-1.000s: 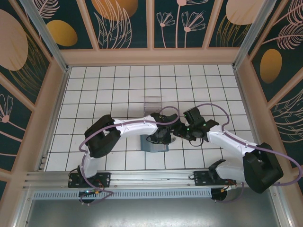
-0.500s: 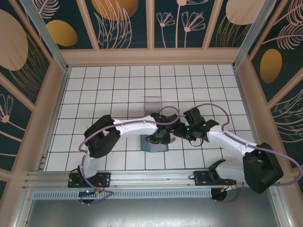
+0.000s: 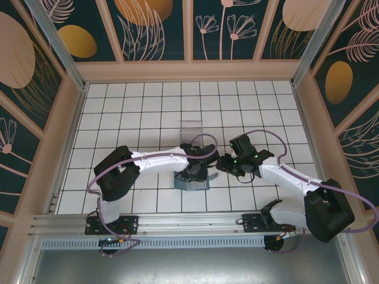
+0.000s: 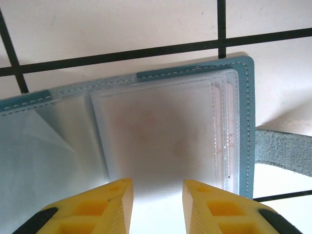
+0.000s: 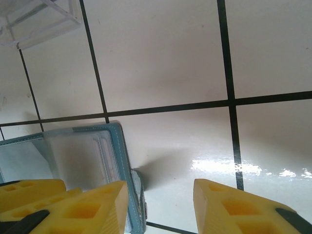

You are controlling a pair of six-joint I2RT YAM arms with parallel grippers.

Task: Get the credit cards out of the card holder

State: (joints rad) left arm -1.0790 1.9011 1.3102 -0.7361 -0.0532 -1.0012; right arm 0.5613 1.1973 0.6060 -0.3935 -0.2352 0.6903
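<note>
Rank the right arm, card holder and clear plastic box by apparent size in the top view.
Largest: right arm. Then the card holder and clear plastic box, which look alike; the left gripper covers part of the holder.

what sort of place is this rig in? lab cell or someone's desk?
Most likely a purpose-built robot test cell, not a desk: a white grid-tiled floor boxed in by leaf-patterned wall panels, with the left arm and right arm bolted to a metal rail at the near edge.

Clear plastic box (image 3: 191,128) on tiled table (image 3: 118,106)
</note>
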